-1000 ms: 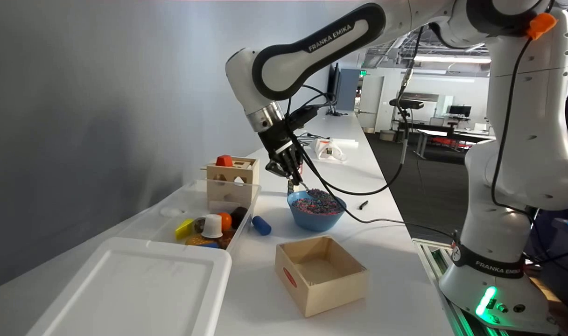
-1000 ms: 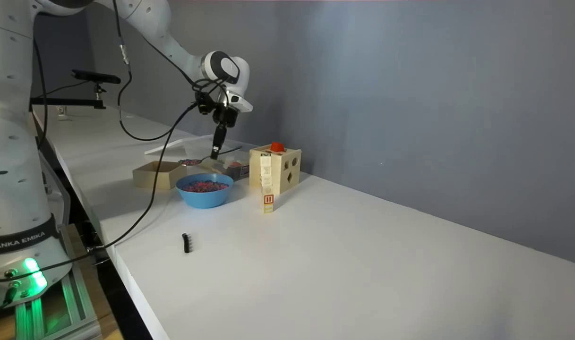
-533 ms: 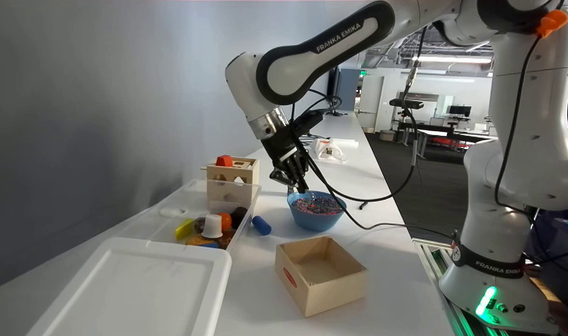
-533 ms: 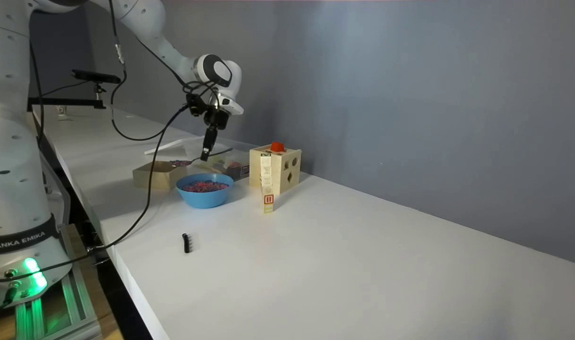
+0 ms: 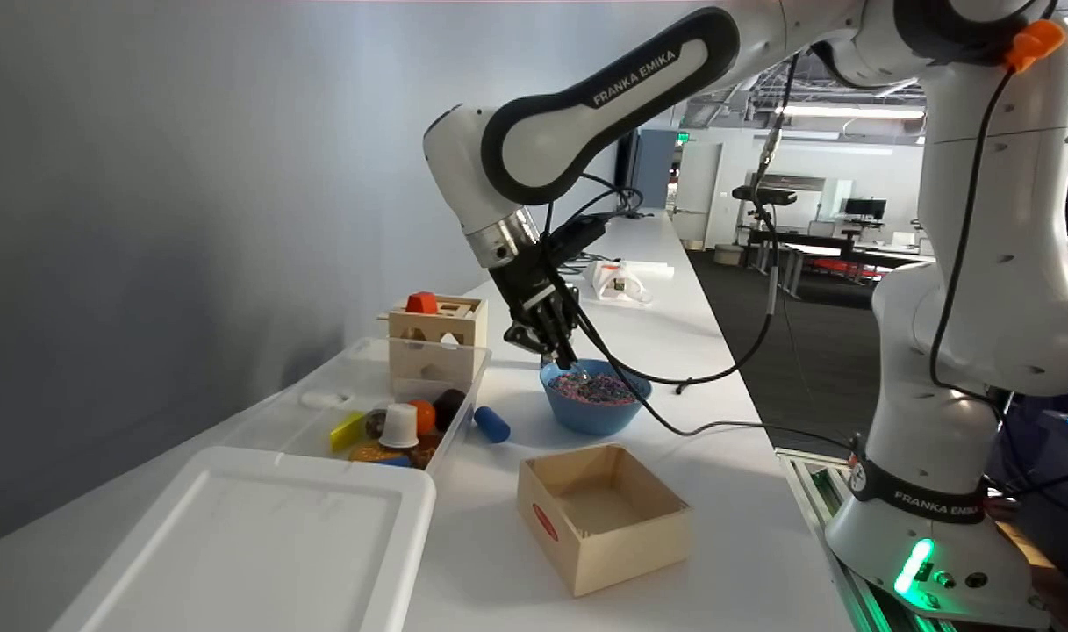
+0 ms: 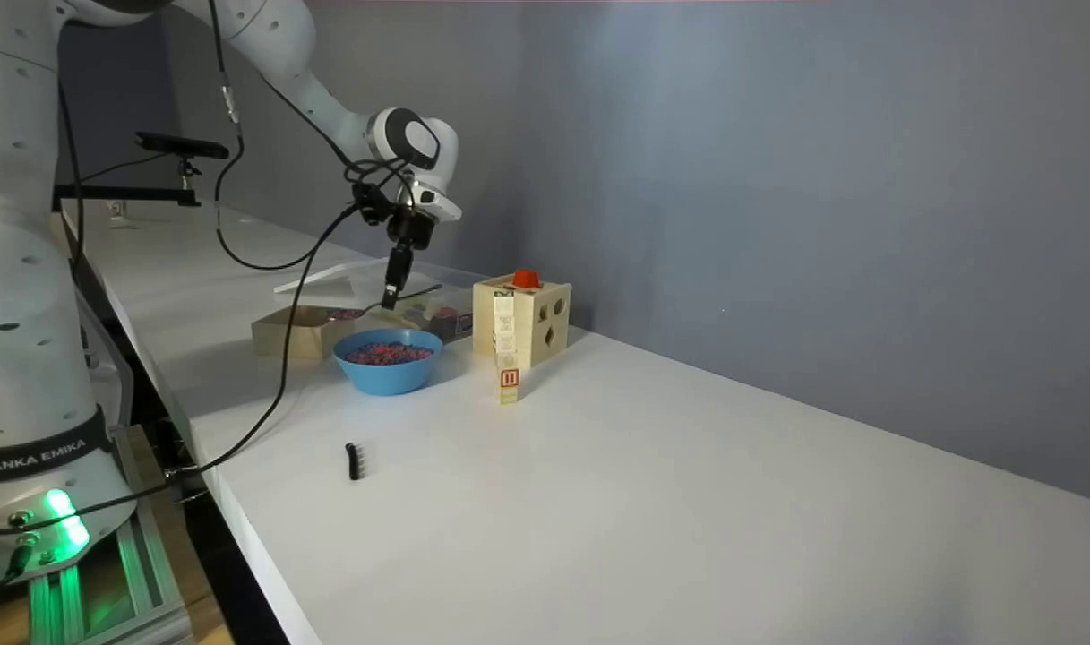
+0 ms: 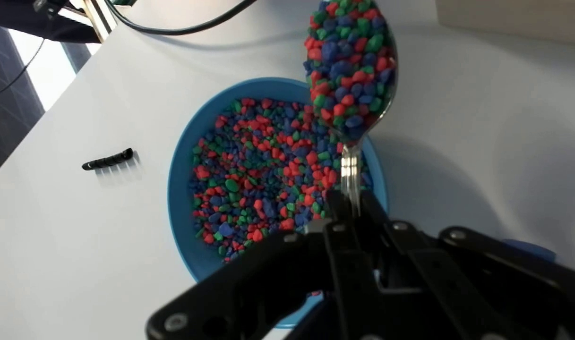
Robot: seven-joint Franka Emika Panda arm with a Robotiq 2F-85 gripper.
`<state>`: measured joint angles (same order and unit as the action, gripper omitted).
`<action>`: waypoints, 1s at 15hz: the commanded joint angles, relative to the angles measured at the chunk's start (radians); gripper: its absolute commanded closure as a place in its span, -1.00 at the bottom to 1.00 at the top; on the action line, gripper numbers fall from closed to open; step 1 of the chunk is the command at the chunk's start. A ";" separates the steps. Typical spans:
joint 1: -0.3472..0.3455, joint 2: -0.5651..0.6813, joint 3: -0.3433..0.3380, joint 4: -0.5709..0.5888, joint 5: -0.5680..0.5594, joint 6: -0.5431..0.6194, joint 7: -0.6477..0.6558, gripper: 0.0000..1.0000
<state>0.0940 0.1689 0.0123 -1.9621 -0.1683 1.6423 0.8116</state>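
Note:
My gripper (image 7: pixel 355 203) is shut on the handle of a metal spoon (image 7: pixel 350 165), seen between its fingertips in the wrist view. The spoon's scoop is heaped with small red, green and blue pebbles (image 7: pixel 348 71). Below it stands a blue bowl (image 7: pixel 179 179), largely filled with the same pebbles. In the wrist view the scoop reaches past the bowl's rim on the box side. In an exterior view the spoon (image 6: pixel 419 291) hangs in the air, roughly level, behind and above the bowl (image 6: pixel 385 376). My fingers hide part of the bowl's near rim.
An open wooden box (image 5: pixel 639 549) stands near the bowl. Around them are a blue cylinder (image 5: pixel 491 425), a clear toy bin (image 5: pixel 305 421), a white lid (image 5: pixel 270 544), a wooden shape sorter (image 6: pixel 553 327), stacked letter blocks (image 6: pixel 506 349) and a black clip (image 6: pixel 355 461). A cable (image 6: pixel 285 358) droops past the bowl.
My gripper with the loaded spoon has shifted toward the robot base and the wooden box, then sunk slightly. It keeps its grip. The bowl and the other objects have not moved.

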 commanded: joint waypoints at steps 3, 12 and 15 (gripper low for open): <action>0.012 -0.007 0.019 -0.021 0.056 0.027 0.043 0.94; 0.068 0.013 0.075 0.005 0.110 0.033 0.091 0.94; 0.092 0.027 0.093 0.014 0.110 0.074 0.129 0.94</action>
<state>0.1669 0.1804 0.0928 -1.9620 -0.0806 1.6829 0.8960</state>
